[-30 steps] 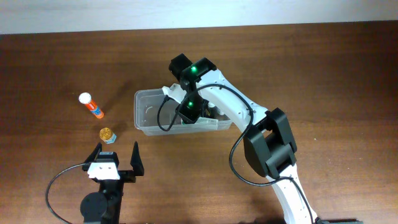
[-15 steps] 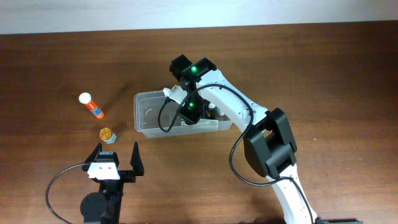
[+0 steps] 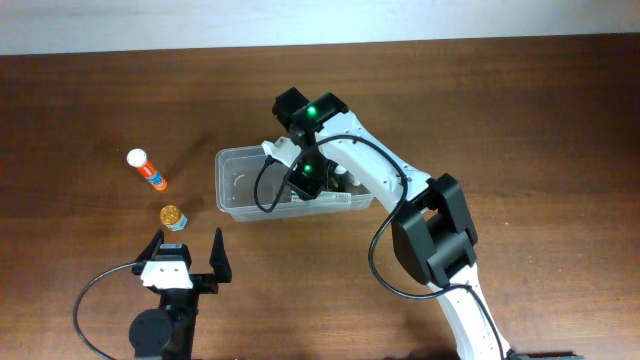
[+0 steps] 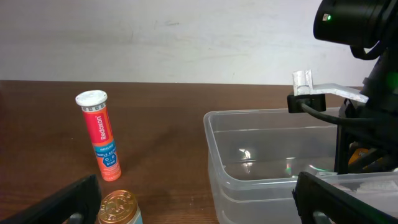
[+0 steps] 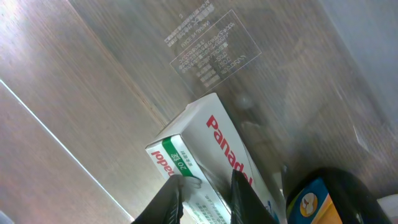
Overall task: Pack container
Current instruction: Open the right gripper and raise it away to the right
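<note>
The container (image 3: 226, 186) sits on the table (image 3: 520, 110), near its middle, with its long side running left to right. It is clear plastic with rounded corners and a rim.

Right arm: it reaches down from above into the right half of the container. The right pincer (image 5: 205, 184) is inside the tub, just over a white box (image 5: 208, 146) with red lettering and a green end. The box lies flat on the tub floor. The fingers (image 5: 169, 198) stand at a narrow gap, one over the green end and one over the lettered face. It cannot be told whether they press on the box or only hang above it. A dark item (image 5: 329, 196) with a blue-and-yellow label lies just beside the box, at the lower right of the right wrist view.

Left arm: it rests at the near edge of the table, well apart from the container. The left pincer (image 3: 188, 238) is spread wide and holds nothing.

Loose items, all outside the tub and to its left:
- An orange tube (image 3: 148, 171) with a white cap. It stands upright in the left wrist view.
- A small jar (image 3: 172, 216) with a gold lid. It sits between the tube and the left pincer, just in front of the wide fingers.

The tube and jar are near each other and do not touch.
</note>
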Robot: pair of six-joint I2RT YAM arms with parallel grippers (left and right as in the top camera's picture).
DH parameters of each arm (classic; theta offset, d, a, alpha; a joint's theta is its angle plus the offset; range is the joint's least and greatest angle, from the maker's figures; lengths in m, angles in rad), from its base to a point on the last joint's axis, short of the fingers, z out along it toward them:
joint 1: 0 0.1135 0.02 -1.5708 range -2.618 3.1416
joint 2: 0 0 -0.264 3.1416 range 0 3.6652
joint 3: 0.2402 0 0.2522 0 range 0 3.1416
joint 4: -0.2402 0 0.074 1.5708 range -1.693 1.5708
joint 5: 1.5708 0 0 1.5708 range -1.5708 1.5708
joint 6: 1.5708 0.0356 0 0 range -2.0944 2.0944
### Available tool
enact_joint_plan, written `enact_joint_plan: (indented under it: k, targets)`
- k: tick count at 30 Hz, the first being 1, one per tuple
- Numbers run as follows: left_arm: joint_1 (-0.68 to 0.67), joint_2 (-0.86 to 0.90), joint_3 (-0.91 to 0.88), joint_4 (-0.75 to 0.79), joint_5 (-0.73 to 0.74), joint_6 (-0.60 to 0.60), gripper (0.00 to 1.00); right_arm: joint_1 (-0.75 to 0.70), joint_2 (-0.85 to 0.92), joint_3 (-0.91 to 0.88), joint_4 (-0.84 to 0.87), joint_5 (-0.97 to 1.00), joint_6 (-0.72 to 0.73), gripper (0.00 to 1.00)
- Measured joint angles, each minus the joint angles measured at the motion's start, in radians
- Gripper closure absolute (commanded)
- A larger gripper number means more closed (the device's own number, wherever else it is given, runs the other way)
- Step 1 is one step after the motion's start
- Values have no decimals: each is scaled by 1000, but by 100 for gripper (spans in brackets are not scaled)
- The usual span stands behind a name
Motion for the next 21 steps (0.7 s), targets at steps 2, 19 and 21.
enact_joint_plan:
  k: [2,19,21]
  targets:
    - [0,0,0,0,0,0,1,0,0,11,-8,0,0,81]
    - [0,0,0,0,0,0,1,1,2,241,-243,0,1,68]
    - [0,0,0,0,0,0,1,1,3,325,-310,1,0,55]
